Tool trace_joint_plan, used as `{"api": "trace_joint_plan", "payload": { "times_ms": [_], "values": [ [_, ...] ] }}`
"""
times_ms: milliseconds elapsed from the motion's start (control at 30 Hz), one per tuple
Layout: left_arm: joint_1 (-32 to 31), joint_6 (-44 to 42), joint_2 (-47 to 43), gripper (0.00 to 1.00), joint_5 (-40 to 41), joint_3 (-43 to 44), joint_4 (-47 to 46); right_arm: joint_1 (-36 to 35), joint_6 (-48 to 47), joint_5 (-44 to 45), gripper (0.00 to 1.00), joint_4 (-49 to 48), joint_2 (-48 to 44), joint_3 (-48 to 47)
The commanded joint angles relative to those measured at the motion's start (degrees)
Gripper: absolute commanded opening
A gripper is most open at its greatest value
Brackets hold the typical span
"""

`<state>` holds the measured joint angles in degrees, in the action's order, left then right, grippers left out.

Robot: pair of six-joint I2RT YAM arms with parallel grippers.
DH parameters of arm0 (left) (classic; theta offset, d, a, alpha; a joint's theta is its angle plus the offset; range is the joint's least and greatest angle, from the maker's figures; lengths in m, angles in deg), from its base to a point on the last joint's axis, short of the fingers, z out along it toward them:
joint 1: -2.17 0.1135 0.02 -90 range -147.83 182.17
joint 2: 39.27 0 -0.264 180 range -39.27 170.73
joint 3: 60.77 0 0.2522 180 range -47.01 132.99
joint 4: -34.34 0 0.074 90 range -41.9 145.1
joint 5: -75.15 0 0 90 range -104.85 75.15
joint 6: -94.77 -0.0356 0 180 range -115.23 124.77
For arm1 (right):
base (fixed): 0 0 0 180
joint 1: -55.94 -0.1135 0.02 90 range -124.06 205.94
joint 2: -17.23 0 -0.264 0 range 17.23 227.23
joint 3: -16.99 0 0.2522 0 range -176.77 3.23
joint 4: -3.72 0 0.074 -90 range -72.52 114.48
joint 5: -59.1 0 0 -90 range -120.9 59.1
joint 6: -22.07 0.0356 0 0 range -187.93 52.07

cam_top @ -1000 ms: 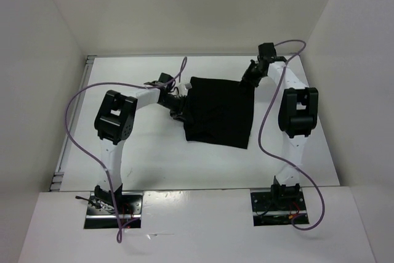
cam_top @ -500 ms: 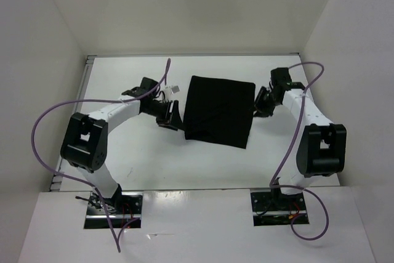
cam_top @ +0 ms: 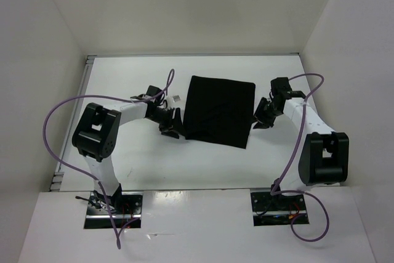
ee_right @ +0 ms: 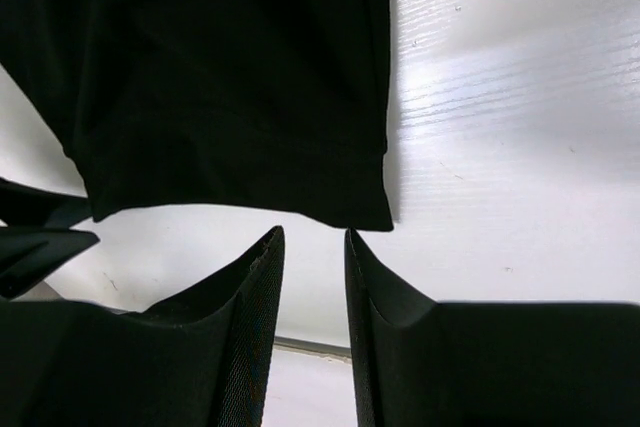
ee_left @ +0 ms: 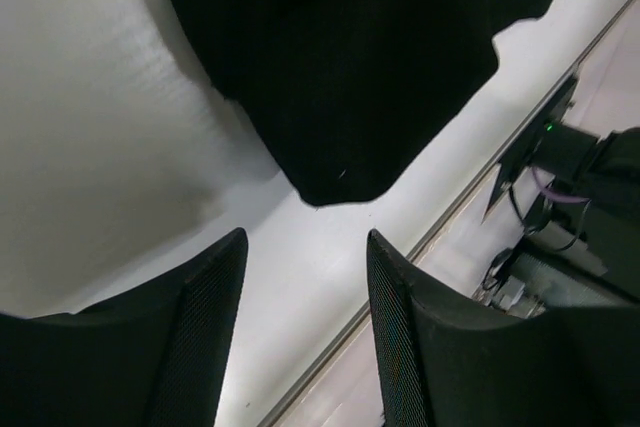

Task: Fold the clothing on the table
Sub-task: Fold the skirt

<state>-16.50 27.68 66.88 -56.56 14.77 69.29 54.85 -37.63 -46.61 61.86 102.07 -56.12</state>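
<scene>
The clothing [cam_top: 220, 110] is a black garment lying flat as a rough rectangle in the middle of the white table [cam_top: 135, 164]. My left gripper [cam_top: 175, 122] sits just off its left edge, open and empty. In the left wrist view the clothing [ee_left: 360, 57] fills the top, with a corner a little beyond the left gripper [ee_left: 305, 242]. My right gripper [cam_top: 261, 116] is close to the garment's right edge, open with a narrow gap. In the right wrist view the right gripper [ee_right: 313, 239] points at a corner of the clothing [ee_right: 200, 77], holding nothing.
White walls [cam_top: 55, 60] enclose the table on three sides. A metal edge strip [ee_left: 450, 217] runs along the table's border. Purple cables [cam_top: 55, 121] loop beside both arms. A small white piece [cam_top: 176, 98] lies by the left wrist.
Both grippers have let go of the clothing and opened. Both arms drew back from the garment to its side edges. The clothing now lies flatter and squarer.
</scene>
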Motion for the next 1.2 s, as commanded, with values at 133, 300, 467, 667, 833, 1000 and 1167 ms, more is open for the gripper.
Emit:
{"api": "trace_joint_plan", "payload": {
  "times_ms": [133, 300, 467, 667, 833, 1000, 1167],
  "values": [
    [1.98, 9.42, 3.09, 0.59, 0.58, -0.17, -9.76, 0.20, 1.25, 0.32, 0.36, 0.62, -3.19, 1.78],
    [1.98, 10.57, 5.12, 0.56, 0.67, 0.54, -9.76, 0.20, 1.78, 0.94, 0.36, 1.85, -4.24, 1.78],
    [1.98, 12.50, 7.67, 0.49, -0.82, 0.54, -10.91, 0.20, 3.00, 1.47, 0.36, 3.08, -5.47, 1.78],
    [1.98, 12.51, 7.67, 0.42, -1.35, 0.54, -9.68, 0.20, 5.55, 2.78, 0.36, 6.24, -8.98, 4.94],
    [1.46, 11.98, 8.81, 0.42, -2.58, 0.54, -9.15, 0.20, 10.99, 1.65, 0.36, 5.99, -8.99, 9.95],
    [-0.21, 10.83, 10.48, 0.40, -2.58, 1.24, -7.83, 0.20, 14.43, -0.38, 0.35, 2.56, -9.52, 12.77],
    [-0.92, 9.17, 12.23, 0.32, -3.73, 1.94, -7.22, 0.20, 15.57, 0.15, 0.35, 2.55, -9.52, 12.77]
  ]
}}
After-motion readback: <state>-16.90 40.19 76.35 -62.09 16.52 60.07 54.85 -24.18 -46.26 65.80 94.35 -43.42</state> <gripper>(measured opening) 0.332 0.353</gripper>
